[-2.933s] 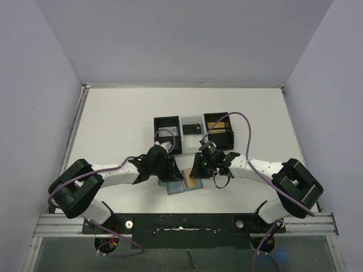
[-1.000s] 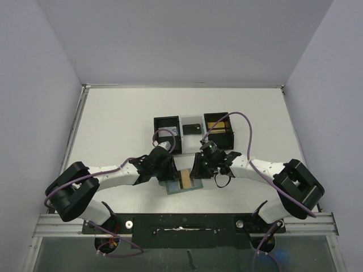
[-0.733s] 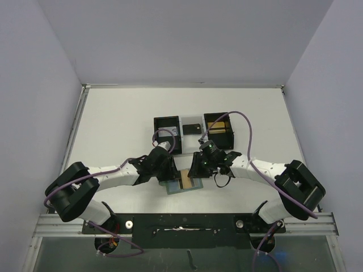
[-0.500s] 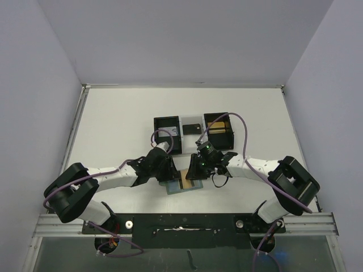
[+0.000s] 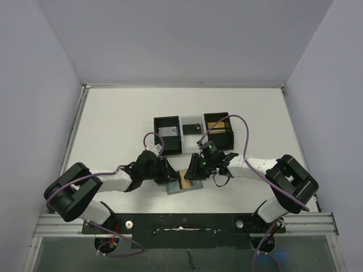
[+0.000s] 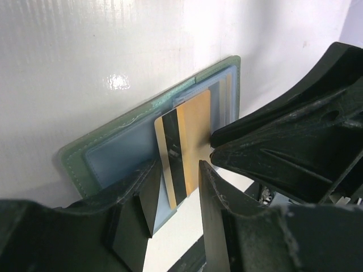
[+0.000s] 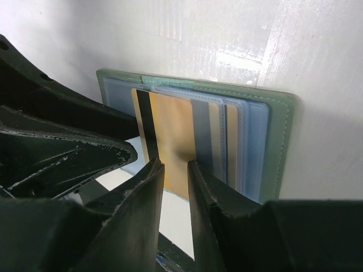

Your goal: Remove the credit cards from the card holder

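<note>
The card holder [image 5: 174, 188] lies open and flat near the table's front edge, sage green with pale blue pockets [image 7: 249, 136]. A gold-orange credit card [image 5: 186, 180] with a black stripe lies partly slid out of its pocket across the lining [image 6: 184, 147]. Edges of other cards [image 7: 218, 136] show in the pockets. My left gripper [image 6: 179, 168] is open, its fingers straddling the card's near end and the holder's corner. My right gripper [image 7: 174, 164] has its jaws slightly apart, tips resting on the gold card, nothing between them. Both grippers meet over the holder [image 5: 166, 173] [image 5: 194, 172].
Two black open-topped boxes [image 5: 168, 135] [image 5: 219, 129] stand just behind the holder, with a dark card [image 5: 191, 128] lying between them. Purple cables loop from both wrists. The right arm's finger [image 6: 272, 153] crowds the left wrist view.
The gold card has slid left, farther out of its pocket, since the oldest frame. In the last second the left gripper drew back leftward and the right gripper edged left over the card.
</note>
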You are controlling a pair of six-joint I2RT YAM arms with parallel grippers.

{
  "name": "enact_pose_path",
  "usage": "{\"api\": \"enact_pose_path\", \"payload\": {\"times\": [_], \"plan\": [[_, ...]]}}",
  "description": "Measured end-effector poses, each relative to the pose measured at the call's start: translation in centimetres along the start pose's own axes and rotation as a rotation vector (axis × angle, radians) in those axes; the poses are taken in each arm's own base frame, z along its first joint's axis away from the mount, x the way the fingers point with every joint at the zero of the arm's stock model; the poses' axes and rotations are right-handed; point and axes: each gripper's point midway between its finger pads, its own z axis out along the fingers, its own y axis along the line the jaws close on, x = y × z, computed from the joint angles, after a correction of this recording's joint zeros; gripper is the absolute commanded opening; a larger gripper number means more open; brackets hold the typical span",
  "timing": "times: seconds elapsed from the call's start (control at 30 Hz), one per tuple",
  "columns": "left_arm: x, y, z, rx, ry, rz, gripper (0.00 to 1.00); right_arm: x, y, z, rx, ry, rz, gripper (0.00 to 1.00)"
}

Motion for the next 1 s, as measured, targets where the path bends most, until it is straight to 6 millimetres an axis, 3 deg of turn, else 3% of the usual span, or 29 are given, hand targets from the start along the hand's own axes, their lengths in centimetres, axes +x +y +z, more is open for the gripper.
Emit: {"api": "enact_pose_path", "payload": {"times": [0.37,0.67,1.0], "plan": [[0.7,-0.4,-0.1,0.119,0.032,-0.076,0.33,0.1,0.1,0.0,-0.06,0.015,0.028,0.26],[0.8,0.1,0.1,0.125,0.037,-0.108,0.02,-0.1,0.0,0.0,-0.07,0.015,0.035,0.26],[0.7,0.4,-0.7,0.102,0.025,-0.1,0.0,-0.1,0.1,0.0,-0.071,0.014,0.036,0.28]]}}
